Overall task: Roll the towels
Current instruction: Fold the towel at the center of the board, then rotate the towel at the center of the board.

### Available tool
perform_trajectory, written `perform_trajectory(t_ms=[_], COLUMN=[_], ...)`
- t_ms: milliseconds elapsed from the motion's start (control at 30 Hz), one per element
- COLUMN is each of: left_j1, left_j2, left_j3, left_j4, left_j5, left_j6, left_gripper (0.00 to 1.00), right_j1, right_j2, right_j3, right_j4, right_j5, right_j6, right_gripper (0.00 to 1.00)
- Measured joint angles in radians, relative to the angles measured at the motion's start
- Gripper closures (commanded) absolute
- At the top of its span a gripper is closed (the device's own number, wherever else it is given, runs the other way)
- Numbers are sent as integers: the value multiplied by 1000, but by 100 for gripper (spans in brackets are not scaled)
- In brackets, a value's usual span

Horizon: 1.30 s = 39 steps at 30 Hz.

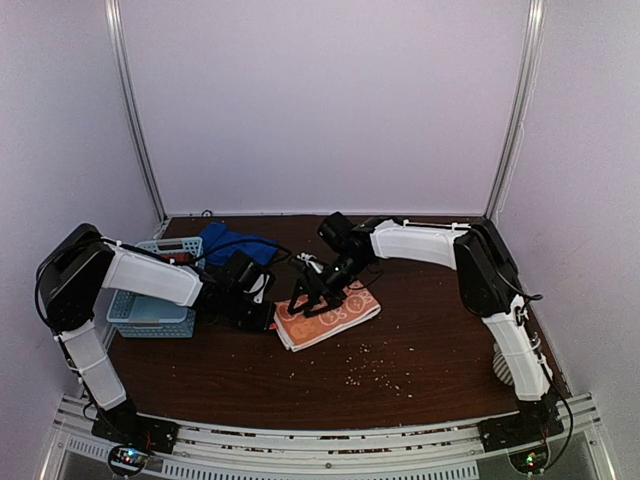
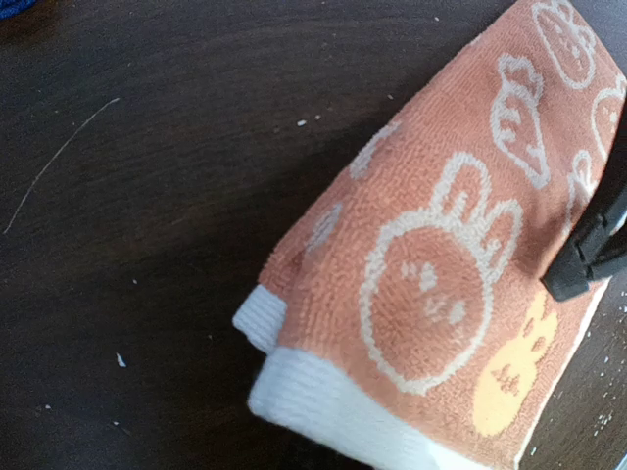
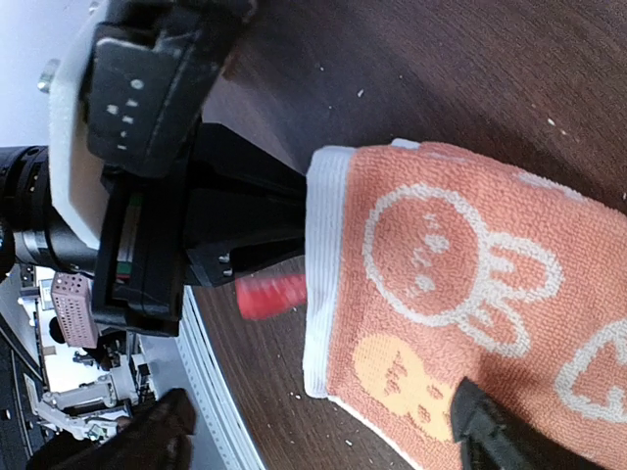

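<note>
An orange towel (image 1: 330,315) with white rabbits and carrots lies folded in the middle of the table. The left wrist view shows its white-edged corner (image 2: 323,392) close up. My right gripper (image 1: 310,298) hovers over the towel's left half, open. Both fingertips stand over the cloth. My left gripper (image 1: 262,300) is shut at the towel's left edge, its black fingers (image 3: 284,211) meeting the white border. I cannot tell whether they pinch cloth. A royal blue towel (image 1: 235,243) lies crumpled at the back left.
A light blue plastic basket (image 1: 150,310) stands at the left, beside the left arm. Pale crumbs (image 1: 370,372) are scattered on the dark wood in front of the towel. A blurred red shape (image 3: 269,294) shows under the left gripper.
</note>
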<state>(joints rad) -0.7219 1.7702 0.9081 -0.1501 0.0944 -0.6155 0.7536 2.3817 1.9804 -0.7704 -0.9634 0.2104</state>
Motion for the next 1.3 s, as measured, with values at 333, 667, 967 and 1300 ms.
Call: perform_trajectory(t_ms=[333, 667, 967, 1300], left_j1=[-2, -5, -5, -5], left_j2=[-134, -282, -85, 28], left_j3=[-40, 80, 237, 192], left_j4=[-138, -187, -105, -57], left_j5=[-90, -144, -64, 34], left_j6=[-18, 20, 45, 46], left_gripper=[100, 100, 100, 100], right_j1=[-33, -147, -211, -208], right_j2=[-10, -400, -499, -208], right_j3=[15, -255, -317, -280], right_j4=[-35, 138, 328, 170], right_j5=[21, 506, 490, 421], right_j6=[-85, -288, -387, -379], right_gripper=[0, 0, 68, 80])
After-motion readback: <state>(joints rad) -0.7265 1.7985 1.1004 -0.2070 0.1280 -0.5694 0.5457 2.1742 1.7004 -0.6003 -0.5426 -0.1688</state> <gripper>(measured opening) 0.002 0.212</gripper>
